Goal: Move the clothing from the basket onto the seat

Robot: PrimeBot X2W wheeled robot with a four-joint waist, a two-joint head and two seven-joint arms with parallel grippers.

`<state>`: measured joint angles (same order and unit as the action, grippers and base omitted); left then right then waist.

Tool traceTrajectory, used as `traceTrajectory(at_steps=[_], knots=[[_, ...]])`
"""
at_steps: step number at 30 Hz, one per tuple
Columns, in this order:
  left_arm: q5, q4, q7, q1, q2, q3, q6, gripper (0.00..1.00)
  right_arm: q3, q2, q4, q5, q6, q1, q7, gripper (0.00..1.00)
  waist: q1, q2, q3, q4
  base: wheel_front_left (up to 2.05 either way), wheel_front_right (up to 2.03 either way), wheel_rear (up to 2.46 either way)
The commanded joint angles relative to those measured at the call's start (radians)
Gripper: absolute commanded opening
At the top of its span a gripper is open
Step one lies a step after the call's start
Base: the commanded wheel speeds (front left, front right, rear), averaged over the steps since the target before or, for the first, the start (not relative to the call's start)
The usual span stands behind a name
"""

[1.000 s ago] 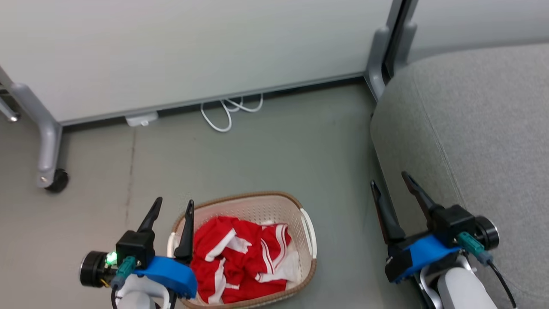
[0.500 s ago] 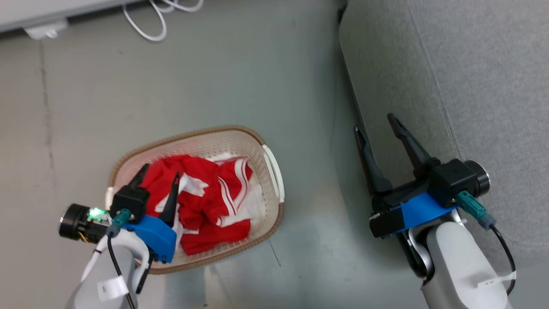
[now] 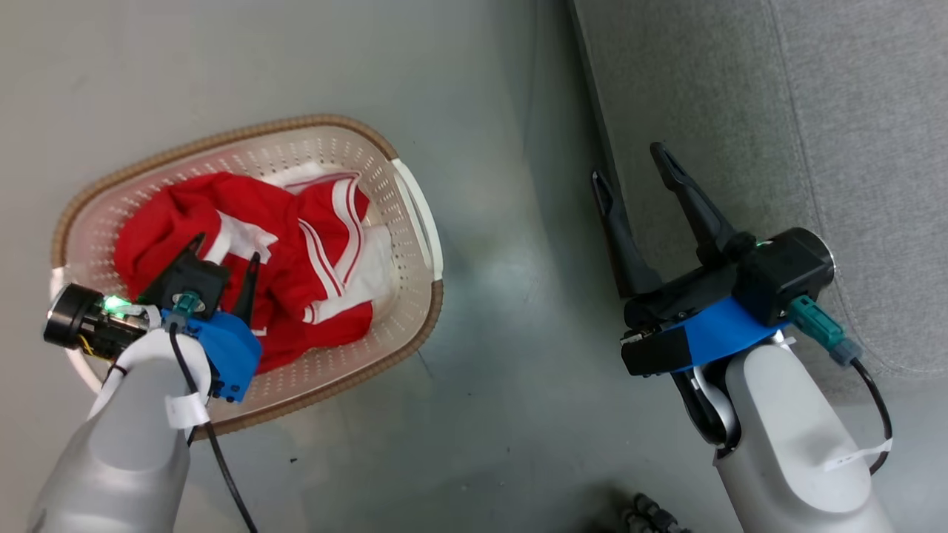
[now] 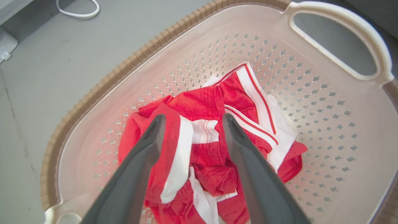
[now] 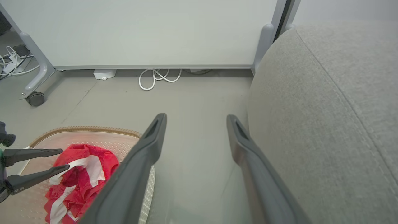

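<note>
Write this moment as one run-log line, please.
left gripper open over clothing | clothing in basket | right gripper open beside seat | nothing held

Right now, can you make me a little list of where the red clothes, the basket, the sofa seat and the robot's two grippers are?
clothing: red and white, bunched in the basket
basket: on the floor, left of the seat
seat: grey, on the robot's right
left gripper: open, over the clothing
right gripper: open, by the seat's edge, holding nothing

We've got the clothing point(image 3: 296, 248) in the basket point(image 3: 335, 150), basket on the floor point(image 3: 503, 340) to our left, seat point(image 3: 740, 96) to our right, floor between them.
</note>
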<state>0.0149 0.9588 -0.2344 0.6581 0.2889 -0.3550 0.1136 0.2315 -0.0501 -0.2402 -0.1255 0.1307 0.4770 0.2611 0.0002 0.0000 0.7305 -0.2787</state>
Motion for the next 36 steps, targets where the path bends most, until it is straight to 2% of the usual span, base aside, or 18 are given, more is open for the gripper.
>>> traceTrajectory(at_steps=[1, 9, 15, 21, 27, 28, 30, 36], knots=[[-0.006, 0.012, 0.004, 0.021, 0.005, -0.003, -0.014, 1.00, 0.004, 0.000, 0.007, -0.008, 0.000, 0.020, 0.005, 1.00, -0.0002, 0.0000, 0.041, -0.016, 0.00, 0.00, 0.00], [-0.065, 0.087, 0.007, 0.098, 0.017, -0.038, -0.130, 1.00, 0.015, -0.001, 0.037, -0.025, 0.000, 0.033, 0.005, 1.00, -0.0002, 0.0000, 0.093, -0.025, 0.00, 0.00, 0.00], [-0.088, 0.122, 0.007, 0.141, 0.025, -0.057, -0.194, 1.00, 0.022, -0.001, 0.051, -0.032, 0.000, 0.035, 0.006, 1.00, -0.0002, 0.0000, 0.125, -0.030, 0.00, 0.00, 0.00], [-0.102, 0.148, 0.008, 0.183, 0.038, -0.068, -0.237, 1.00, 0.030, -0.001, 0.055, -0.044, 0.000, 0.041, 0.006, 1.00, -0.0002, 0.0000, 0.151, -0.030, 0.00, 0.00, 0.00], [-0.085, 0.169, 0.020, 0.209, 0.038, -0.065, -0.256, 1.00, 0.040, -0.001, 0.054, -0.056, 0.000, 0.043, 0.006, 1.00, -0.0002, 0.0000, 0.163, -0.030, 0.00, 0.00, 0.00], [-0.083, 0.173, 0.022, 0.212, 0.037, -0.064, -0.255, 0.82, 0.040, -0.001, 0.054, -0.057, 0.000, 0.045, 0.006, 1.00, -0.0002, 0.0000, 0.164, -0.030, 0.00, 0.00, 0.00], [-0.076, 0.179, 0.028, 0.217, 0.035, -0.064, -0.254, 0.00, 0.042, -0.001, 0.053, -0.061, 0.000, 0.047, 0.006, 1.00, -0.0002, 0.0000, 0.166, -0.030, 0.00, 0.00, 0.00], [-0.059, 0.193, 0.027, 0.225, 0.022, -0.063, -0.261, 0.00, 0.041, -0.001, 0.052, -0.067, 0.000, 0.051, 0.006, 1.00, -0.0002, 0.0000, 0.168, -0.029, 0.00, 0.00, 0.00]])
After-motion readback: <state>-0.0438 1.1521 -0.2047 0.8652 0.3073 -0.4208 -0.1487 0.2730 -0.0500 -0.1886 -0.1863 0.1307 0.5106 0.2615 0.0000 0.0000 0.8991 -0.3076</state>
